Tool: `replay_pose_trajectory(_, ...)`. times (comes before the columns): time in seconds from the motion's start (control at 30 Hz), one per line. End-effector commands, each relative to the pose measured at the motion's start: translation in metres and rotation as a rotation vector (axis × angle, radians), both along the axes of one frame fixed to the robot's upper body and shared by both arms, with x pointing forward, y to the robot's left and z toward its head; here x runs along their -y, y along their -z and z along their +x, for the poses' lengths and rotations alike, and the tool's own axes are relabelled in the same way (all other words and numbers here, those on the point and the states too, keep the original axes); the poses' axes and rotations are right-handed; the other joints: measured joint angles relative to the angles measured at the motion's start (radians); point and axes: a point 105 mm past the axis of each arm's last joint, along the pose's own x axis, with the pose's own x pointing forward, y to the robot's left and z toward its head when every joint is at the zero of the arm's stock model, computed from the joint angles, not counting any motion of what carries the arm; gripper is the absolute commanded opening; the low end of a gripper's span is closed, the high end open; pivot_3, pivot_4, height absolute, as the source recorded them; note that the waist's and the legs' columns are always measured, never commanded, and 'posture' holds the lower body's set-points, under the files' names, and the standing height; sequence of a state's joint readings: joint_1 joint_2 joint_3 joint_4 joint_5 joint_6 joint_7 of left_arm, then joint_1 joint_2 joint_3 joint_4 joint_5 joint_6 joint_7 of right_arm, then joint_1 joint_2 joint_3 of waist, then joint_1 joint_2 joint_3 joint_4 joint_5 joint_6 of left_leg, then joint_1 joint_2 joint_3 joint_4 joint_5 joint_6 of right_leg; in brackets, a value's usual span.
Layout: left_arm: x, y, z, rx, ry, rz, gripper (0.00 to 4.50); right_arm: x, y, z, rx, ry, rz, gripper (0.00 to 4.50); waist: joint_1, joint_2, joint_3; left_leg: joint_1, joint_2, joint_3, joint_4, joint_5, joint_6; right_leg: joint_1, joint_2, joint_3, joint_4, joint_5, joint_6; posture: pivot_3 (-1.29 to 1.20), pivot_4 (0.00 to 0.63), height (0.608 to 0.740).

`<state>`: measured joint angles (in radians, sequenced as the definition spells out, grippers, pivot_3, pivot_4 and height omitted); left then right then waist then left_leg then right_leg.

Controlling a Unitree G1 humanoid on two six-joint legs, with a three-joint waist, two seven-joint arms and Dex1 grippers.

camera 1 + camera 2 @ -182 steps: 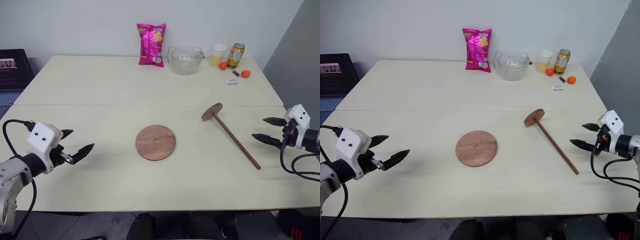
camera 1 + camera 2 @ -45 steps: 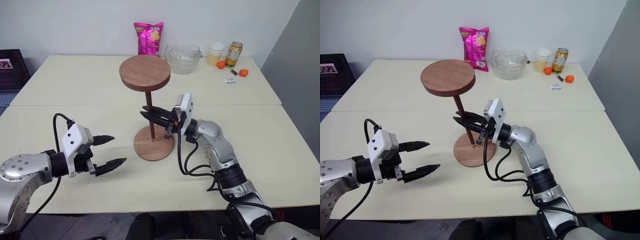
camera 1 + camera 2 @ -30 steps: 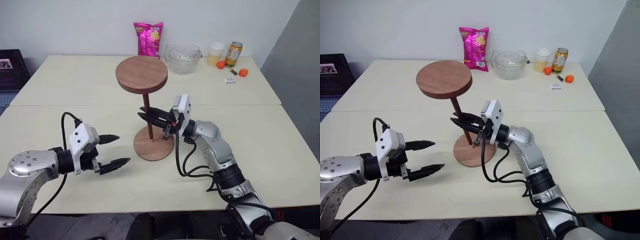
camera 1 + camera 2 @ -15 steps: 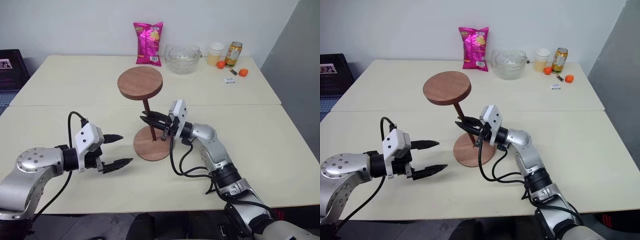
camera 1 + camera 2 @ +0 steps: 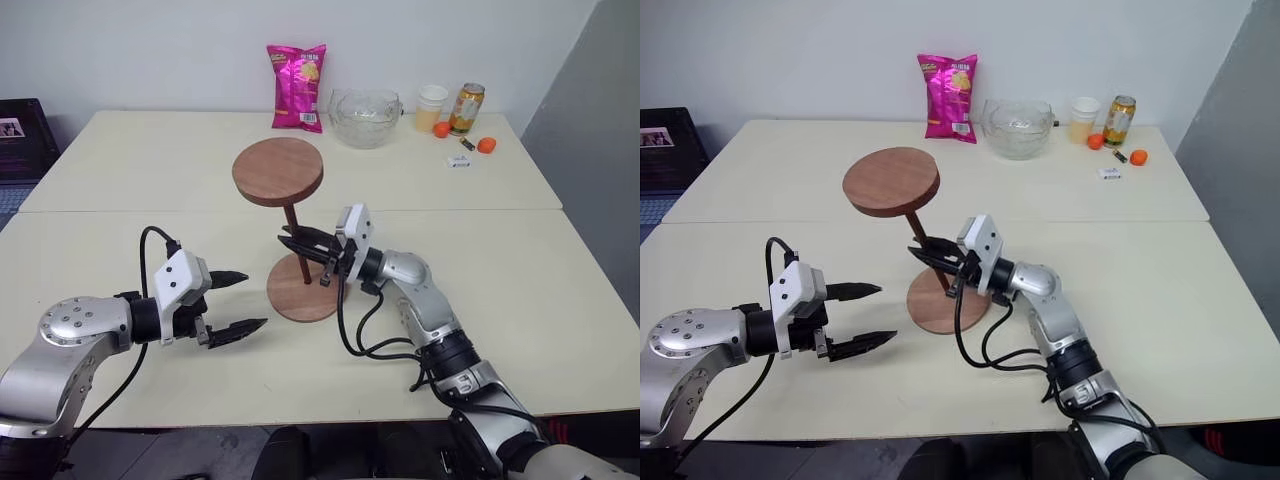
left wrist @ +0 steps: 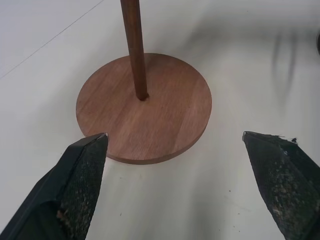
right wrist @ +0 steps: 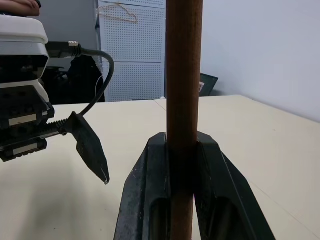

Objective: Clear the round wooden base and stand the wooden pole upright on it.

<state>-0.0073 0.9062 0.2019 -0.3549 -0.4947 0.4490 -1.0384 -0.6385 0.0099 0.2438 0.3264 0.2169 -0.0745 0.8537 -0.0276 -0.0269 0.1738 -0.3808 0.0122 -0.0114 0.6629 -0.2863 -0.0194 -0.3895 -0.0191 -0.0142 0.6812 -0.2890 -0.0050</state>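
The right gripper (image 5: 303, 246) is clamping the pole (image 5: 296, 238) partway up its shaft, keeping it upright with its disc end on top and its lower end meeting the centre of the base (image 6: 165, 117) on the table (image 5: 480, 300). The left gripper (image 5: 232, 303) is hovering just beside the base, fingers (image 6: 82, 172) spread wide, holding nothing.

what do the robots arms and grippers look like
Both arms are silver-grey metal with black joints and loose black cables. Each ends in a white boxy wrist housing and two black pointed fingers: left gripper, right gripper. The finger pads look rough and textured.
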Motion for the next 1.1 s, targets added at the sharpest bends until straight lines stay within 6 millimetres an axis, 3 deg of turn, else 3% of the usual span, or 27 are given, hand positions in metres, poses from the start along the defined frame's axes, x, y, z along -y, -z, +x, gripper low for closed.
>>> replay_pose_trajectory(0.03, 0.002, -0.006, 0.001, 0.036, 0.014, 0.000, 4.50, -0.001, -0.002, -0.005, 0.024, -0.016, 0.003, 0.26, 0.000, 0.000, 0.000, 0.000, 0.000, 0.000, 0.000, 0.000, 0.000, 0.000, 0.000, 0.000, 0.000, 0.000, 0.000, 0.00, 0.150, 0.740)
replay_pose_trajectory(0.27, 0.001, -0.005, 0.000, 0.036, 0.013, 0.002, 4.50, -0.002, 0.006, -0.003, -0.007, 0.002, -0.025, 0.26, 0.000, 0.000, 0.000, 0.000, 0.000, 0.000, 0.000, 0.000, 0.000, 0.000, 0.000, 0.000, 0.000, 0.000, 0.000, 0.00, 0.150, 0.740)
replay_pose_trajectory(0.5, 0.001, -0.005, 0.000, 0.040, 0.014, 0.004, 4.50, 0.008, 0.031, 0.013, -0.085, 0.082, -0.128, 0.26, 0.000, 0.000, 0.000, 0.001, 0.000, 0.000, 0.000, 0.000, 0.000, 0.001, 0.000, 0.000, 0.000, 0.000, 0.000, 0.00, 0.150, 0.740)
replay_pose_trajectory(0.93, 0.005, -0.007, 0.000, 0.047, 0.019, 0.004, 4.50, 0.016, 0.072, 0.012, -0.170, 0.096, -0.269, 0.26, 0.001, 0.001, -0.010, 0.004, 0.000, 0.000, 0.000, 0.000, 0.000, 0.003, 0.000, 0.000, 0.000, 0.000, 0.000, 0.00, 0.150, 0.740)
replay_pose_trajectory(1.1, 0.007, -0.009, 0.000, 0.050, 0.021, 0.002, 4.50, 0.025, 0.084, 0.018, -0.230, 0.131, -0.286, 0.26, 0.002, 0.004, -0.010, 0.015, 0.000, 0.000, -0.003, 0.000, 0.000, 0.014, 0.000, 0.000, -0.001, 0.000, 0.000, 0.00, 0.150, 0.740)
